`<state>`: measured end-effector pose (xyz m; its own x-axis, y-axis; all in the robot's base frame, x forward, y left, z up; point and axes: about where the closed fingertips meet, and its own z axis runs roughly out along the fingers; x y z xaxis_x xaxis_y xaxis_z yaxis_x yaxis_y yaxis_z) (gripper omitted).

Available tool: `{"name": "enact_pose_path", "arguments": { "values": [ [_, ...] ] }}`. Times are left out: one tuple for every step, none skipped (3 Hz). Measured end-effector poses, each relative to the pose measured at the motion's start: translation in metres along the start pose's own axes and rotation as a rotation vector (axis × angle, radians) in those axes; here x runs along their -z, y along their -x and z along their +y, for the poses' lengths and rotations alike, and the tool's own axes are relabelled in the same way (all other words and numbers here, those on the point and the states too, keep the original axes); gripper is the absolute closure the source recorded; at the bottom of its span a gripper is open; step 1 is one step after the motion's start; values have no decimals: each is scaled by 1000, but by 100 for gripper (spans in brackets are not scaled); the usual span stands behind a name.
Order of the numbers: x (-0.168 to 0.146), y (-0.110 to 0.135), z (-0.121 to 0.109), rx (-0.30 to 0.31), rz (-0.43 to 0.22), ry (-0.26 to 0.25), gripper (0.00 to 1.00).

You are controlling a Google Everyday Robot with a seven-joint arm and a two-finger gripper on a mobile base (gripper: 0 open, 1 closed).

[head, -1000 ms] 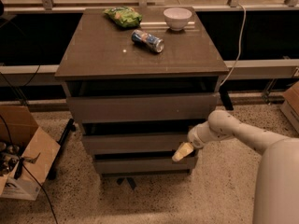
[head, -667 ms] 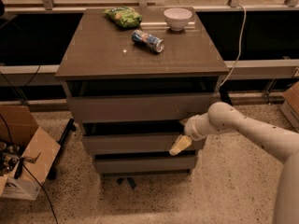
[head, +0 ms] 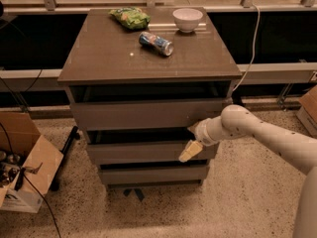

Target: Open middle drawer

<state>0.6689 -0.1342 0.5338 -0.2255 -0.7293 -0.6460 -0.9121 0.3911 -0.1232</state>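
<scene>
The grey-brown cabinet (head: 148, 58) has three handleless drawer fronts stacked one above another. The middle drawer (head: 143, 153) is the flat long panel between the taller top front (head: 148, 114) and the lower bottom front (head: 153, 174); a dark gap shows above it. My gripper (head: 190, 149) sits at the right end of the middle drawer's front, just below the gap along its upper edge. Its pale yellowish tip lies against the panel. The white arm (head: 257, 133) reaches in from the right.
On the cabinet top lie a green snack bag (head: 130, 18), a tipped blue can (head: 155, 43) and a white bowl (head: 187, 19). An open cardboard box (head: 22, 162) stands on the floor at left, another box (head: 309, 108) at far right. A cable (head: 253, 43) hangs behind.
The arm has swung in toward the cabinet and the gripper has risen slightly along the middle drawer's right end. The drawer front looks unmoved.
</scene>
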Motion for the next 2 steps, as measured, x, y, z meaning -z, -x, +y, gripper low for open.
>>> {"name": "enact_pose_path", "arguments": {
  "values": [
    [0, 0, 1, 0, 0, 0, 0],
    [0, 0, 1, 0, 0, 0, 26]
  ]
}}
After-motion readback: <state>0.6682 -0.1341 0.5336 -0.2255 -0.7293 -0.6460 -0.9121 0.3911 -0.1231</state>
